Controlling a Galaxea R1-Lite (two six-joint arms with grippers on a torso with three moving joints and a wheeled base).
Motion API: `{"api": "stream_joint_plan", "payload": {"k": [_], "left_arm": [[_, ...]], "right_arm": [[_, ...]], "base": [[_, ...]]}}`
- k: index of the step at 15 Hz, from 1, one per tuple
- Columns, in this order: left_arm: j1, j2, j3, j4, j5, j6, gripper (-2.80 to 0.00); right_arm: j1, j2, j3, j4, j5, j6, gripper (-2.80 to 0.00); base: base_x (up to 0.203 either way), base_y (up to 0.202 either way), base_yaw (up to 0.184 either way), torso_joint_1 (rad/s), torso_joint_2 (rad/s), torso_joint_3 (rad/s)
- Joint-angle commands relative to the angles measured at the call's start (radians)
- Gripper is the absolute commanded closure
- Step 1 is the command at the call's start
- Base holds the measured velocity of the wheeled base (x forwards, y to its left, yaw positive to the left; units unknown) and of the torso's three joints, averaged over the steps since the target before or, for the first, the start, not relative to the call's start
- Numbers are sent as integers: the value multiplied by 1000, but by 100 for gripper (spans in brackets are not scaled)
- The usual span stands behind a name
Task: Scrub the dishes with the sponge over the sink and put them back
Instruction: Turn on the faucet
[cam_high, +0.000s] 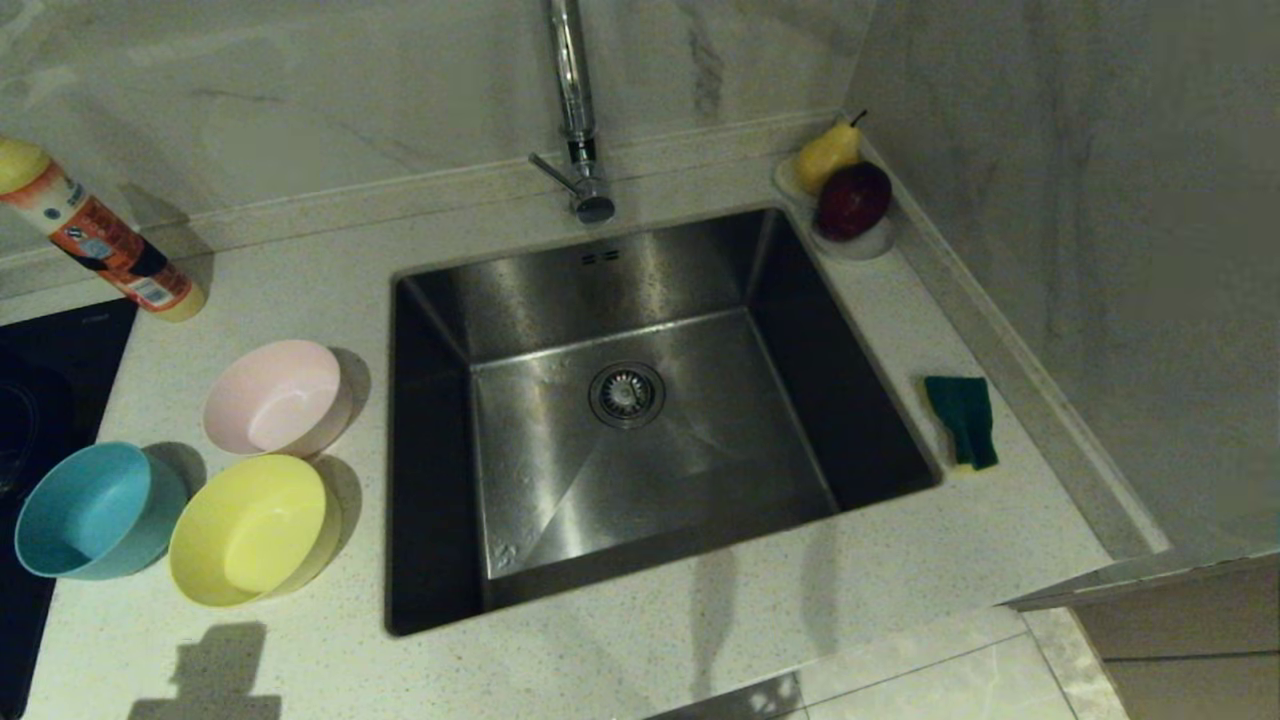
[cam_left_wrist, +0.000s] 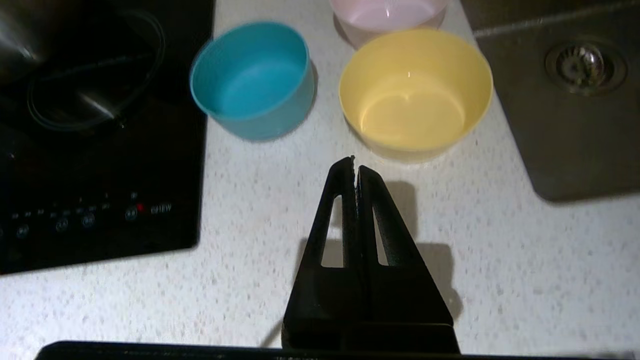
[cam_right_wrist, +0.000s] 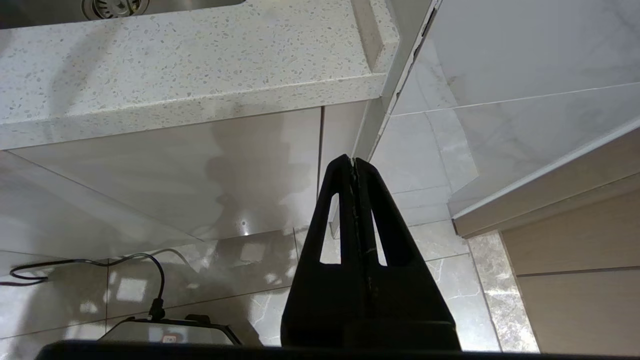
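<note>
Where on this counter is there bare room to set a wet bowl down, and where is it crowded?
Bare counter runs along the front edge of the sink, and between the fruit dish and the sponge on the right. Left of the sink is crowded: the pink bowl, teal bowl and yellow bowl cluster beside the cooktop.

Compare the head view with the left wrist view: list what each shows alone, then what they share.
Head view only: the sponge right of the sink, the faucet, the fruit dish, a bottle.
Left wrist view only: the left gripper, shut, above the counter near the yellow bowl.
Shared: yellow, teal and pink bowls, the drain, the cooktop.
</note>
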Motion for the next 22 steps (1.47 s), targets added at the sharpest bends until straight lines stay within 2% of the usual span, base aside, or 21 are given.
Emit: {"api": "stream_joint_plan", "payload": {"k": [1, 3, 4, 5, 6, 8, 9, 11, 16, 22], "left_arm": [[27, -107, 36, 75, -55, -5, 0], [39, -230, 0, 249, -130, -7, 0], [42, -248, -15, 290, -158, -9, 0], [45, -245, -24, 296, -182, -20, 0], [45, -245, -25, 296, -176, -50, 0], [45, -244, -8, 260, -183, -59, 0], [45, -244, 1, 234, -195, -86, 0], [45, -245, 17, 230, -218, -196, 0], [45, -244, 30, 225, -225, -170, 0], [45, -244, 30, 225, -225, -170, 0]], "right_arm": [[0, 1, 0, 0, 1, 0, 0], [0, 0, 0, 0, 1, 0, 0], [0, 1, 0, 0, 1, 0, 0], [0, 1, 0, 0, 1, 0, 0], [0, 1, 0, 0, 1, 0, 0], [0, 1, 0, 0, 1, 0, 0], [0, 1, 0, 0, 1, 0, 0], [0, 1, 0, 0, 1, 0, 0], [0, 1, 0, 0, 1, 0, 0], [0, 1, 0, 0, 1, 0, 0]], "base": [[0, 0, 0, 0, 0, 0], [0, 0, 0, 0, 0, 0], [0, 0, 0, 0, 0, 0], [0, 0, 0, 0, 0, 0], [0, 0, 0, 0, 0, 0], [0, 0, 0, 0, 0, 0], [0, 0, 0, 0, 0, 0], [0, 0, 0, 0, 0, 0], [0, 0, 0, 0, 0, 0], [0, 0, 0, 0, 0, 0]]}}
